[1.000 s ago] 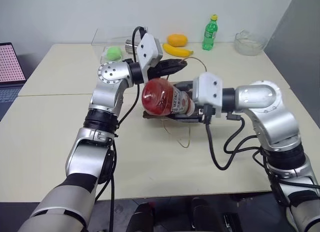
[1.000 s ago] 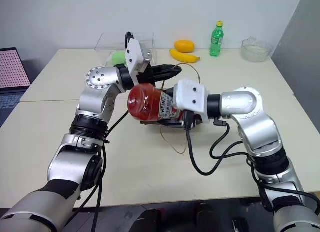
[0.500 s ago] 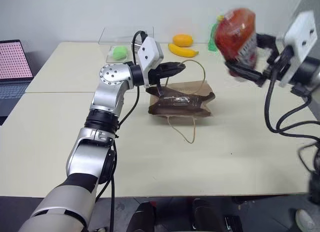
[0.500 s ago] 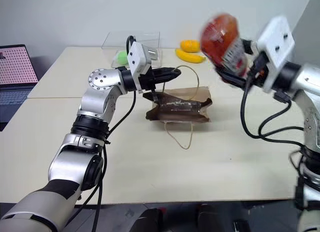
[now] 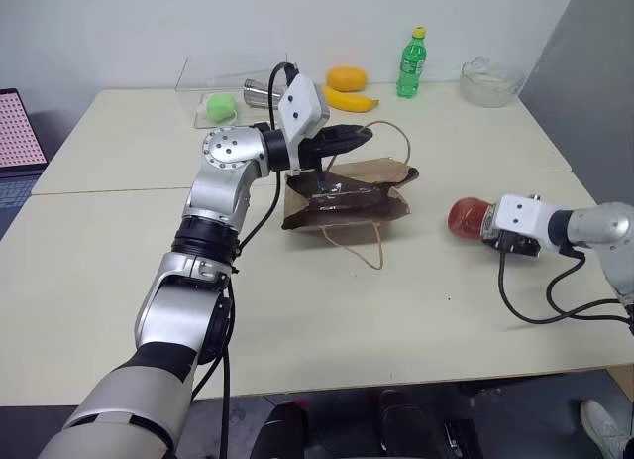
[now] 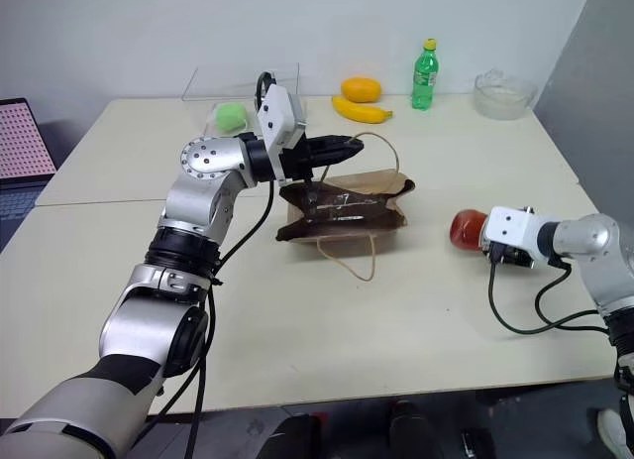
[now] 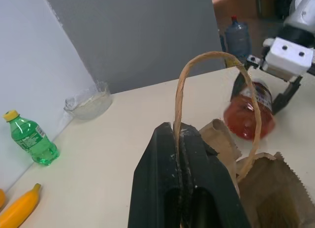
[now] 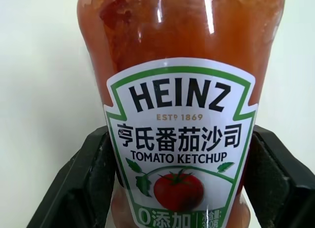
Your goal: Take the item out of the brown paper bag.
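Already out: red ketchup squeeze bottle point(image 6: 468, 227) clamped in right gripper point(image 6: 487, 239), well apart from creased brown paper bag point(image 6: 342, 214); left gripper point(image 5: 349, 135) pinched closed on looped handle point(image 7: 215, 95). Only setting down left.

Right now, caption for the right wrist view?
Right gripper clamps a Heinz ketchup bottle by its labelled body.
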Robot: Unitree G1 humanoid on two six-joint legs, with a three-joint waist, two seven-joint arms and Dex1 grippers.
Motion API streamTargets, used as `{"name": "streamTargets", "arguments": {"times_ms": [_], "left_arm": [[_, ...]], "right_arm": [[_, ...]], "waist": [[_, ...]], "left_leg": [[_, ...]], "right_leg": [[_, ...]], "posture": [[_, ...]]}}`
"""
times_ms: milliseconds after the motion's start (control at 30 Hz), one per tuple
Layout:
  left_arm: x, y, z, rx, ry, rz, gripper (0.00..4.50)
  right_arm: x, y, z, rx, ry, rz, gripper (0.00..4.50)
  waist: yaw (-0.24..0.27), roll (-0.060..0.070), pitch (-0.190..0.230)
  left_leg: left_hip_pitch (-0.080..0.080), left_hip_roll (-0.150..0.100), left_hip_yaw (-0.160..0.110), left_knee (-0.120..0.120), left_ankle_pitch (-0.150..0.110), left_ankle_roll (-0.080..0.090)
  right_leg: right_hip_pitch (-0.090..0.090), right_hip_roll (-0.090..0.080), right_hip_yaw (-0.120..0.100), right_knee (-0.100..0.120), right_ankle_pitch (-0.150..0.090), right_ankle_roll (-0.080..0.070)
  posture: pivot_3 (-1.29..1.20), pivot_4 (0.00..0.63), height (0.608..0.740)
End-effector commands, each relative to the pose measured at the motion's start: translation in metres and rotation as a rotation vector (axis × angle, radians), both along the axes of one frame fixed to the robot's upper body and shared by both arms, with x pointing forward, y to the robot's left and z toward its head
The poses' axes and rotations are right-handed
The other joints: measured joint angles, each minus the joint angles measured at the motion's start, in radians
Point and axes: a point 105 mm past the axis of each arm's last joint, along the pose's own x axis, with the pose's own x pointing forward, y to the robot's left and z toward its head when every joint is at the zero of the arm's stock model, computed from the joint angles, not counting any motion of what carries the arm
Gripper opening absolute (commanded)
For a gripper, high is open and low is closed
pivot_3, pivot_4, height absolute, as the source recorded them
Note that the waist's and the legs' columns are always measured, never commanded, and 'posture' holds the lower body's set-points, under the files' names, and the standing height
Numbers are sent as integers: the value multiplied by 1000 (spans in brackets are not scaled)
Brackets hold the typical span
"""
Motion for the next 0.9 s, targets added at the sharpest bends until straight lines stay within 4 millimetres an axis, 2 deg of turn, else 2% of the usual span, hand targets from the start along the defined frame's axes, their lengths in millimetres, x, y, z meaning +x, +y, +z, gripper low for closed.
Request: {"name": "streamTargets", "arguments": {"times_ms": [33,100,300,400,500,600,733,800,833,900], "left_arm": [[-5,-3,19,-5,-70,-17,0],[-5,-3,18,-6,-69,-16,0],[-7,-3,17,-10,-68,-21,0],[-5,-2,16,-24,-63,-14,0],[-3,-2,17,-34,-64,-6,0],[-1,-1,13,2,-56,-12,0],[8,5,14,43,-50,19,0],[12,9,19,50,-47,30,399],[12,10,21,55,-48,26,547],[13,12,23,77,-56,20,1155]], "right_arm": [[2,-2,12,-12,-14,16,3858],[1,-4,10,1,7,8,4450],[-8,6,27,128,-4,0,4450],[-39,34,63,327,-73,59,4450],[-67,58,78,495,-110,83,4450],[-99,86,79,718,-184,65,4450],[-120,120,73,933,-250,15,4450],[-124,138,72,996,-274,10,4500],[-123,144,72,1013,-278,6,4500],[-118,148,72,1033,-298,-13,4500]], "waist": [[0,0,0],[1,0,0],[2,0,0],[9,0,0],[14,0,0],[23,-2,-1],[22,-2,-1],[19,-2,-1],[17,-2,-1],[16,-2,-1]], "left_leg": [[0,0,0,0,1,-2],[0,0,0,0,2,-3],[0,0,-1,0,2,-3],[0,0,-2,0,2,-3],[-1,0,-2,0,2,-3],[0,0,-3,1,0,1],[0,0,-3,1,0,1],[0,0,-2,2,0,1],[0,0,-3,2,0,1],[1,0,-2,2,0,1]], "right_leg": [[0,0,0,0,0,0],[0,0,0,0,0,0],[0,0,-1,0,0,0],[1,0,-1,0,0,0],[1,0,-1,0,0,0],[3,0,-2,0,0,0],[3,1,-1,1,0,0],[2,1,-1,1,1,1],[2,1,-1,1,1,1],[3,1,-1,2,1,1]], "posture": [[0,150,740],[0,150,740],[0,150,740],[0,150,740],[0,150,740],[0,150,740],[0,150,740],[0,150,740],[0,150,740],[0,150,740]]}}
